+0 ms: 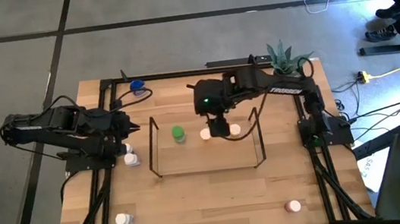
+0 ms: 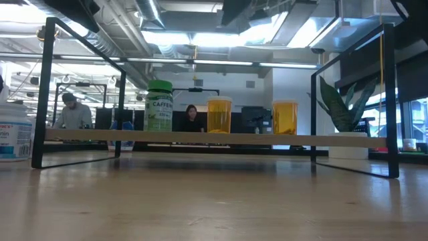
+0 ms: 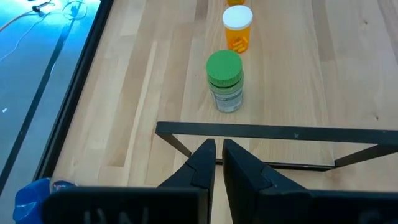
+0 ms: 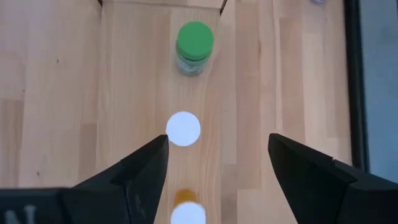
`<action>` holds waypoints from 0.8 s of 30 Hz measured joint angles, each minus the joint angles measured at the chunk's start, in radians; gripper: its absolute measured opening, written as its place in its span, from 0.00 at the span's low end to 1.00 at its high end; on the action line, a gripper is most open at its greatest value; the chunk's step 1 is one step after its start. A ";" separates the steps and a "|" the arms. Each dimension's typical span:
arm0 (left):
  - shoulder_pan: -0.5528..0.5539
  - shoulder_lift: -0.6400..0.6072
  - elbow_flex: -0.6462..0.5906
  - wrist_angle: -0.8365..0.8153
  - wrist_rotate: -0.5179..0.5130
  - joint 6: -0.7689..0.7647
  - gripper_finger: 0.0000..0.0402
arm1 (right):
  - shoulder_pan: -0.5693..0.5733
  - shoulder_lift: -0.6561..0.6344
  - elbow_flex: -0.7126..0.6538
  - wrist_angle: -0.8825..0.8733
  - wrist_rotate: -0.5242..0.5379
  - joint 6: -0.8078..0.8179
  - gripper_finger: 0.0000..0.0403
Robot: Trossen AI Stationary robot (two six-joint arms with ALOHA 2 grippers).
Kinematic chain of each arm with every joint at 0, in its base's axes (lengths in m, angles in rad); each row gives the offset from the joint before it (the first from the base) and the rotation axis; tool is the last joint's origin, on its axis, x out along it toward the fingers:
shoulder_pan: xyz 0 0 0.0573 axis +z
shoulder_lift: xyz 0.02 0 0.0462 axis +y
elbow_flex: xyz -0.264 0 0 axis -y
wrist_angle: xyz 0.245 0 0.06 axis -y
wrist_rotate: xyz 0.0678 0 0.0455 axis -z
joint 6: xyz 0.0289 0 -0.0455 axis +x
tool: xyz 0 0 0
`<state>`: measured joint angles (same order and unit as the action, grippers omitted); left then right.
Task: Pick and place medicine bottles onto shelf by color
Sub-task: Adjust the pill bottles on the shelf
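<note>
Medicine bottles: green-capped bottle (image 1: 178, 134) and two orange bottles (image 1: 205, 134) upright in row on shelf (image 1: 152, 145). Right gripper (image 4: 217, 165) above orange bottles, fingers wide apart, empty. Left gripper (image 3: 217, 163) beside shelf end, fingers nearly closed, empty.

Bright, even light from overhead

We see ceiling strips (image 2: 200, 40) blown out in the low view, soft short shadows on the worktop (image 1: 218, 194), and a blurred near bottle (image 2: 13, 134) at the edge.
</note>
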<state>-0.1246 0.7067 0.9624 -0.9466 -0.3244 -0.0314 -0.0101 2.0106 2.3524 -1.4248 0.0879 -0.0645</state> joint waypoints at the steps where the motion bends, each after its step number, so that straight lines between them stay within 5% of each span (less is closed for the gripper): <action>1: 0.000 0.000 0.000 0.000 0.000 -0.017 0.06 | 0.000 -0.012 0.000 -0.003 0.000 -0.001 0.69; 13: 0.033 -0.002 0.004 -0.006 -0.189 -0.201 0.06 | -0.027 -0.130 -0.021 0.022 0.000 0.008 0.69; 24: 0.221 0.070 0.192 -0.012 -0.099 -0.186 0.06 | -0.034 -0.174 -0.138 0.125 -0.002 0.006 0.69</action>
<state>0.0962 0.7765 1.1543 -0.9585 -0.4237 -0.2169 -0.0437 1.8365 2.2141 -1.2995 0.0860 -0.0585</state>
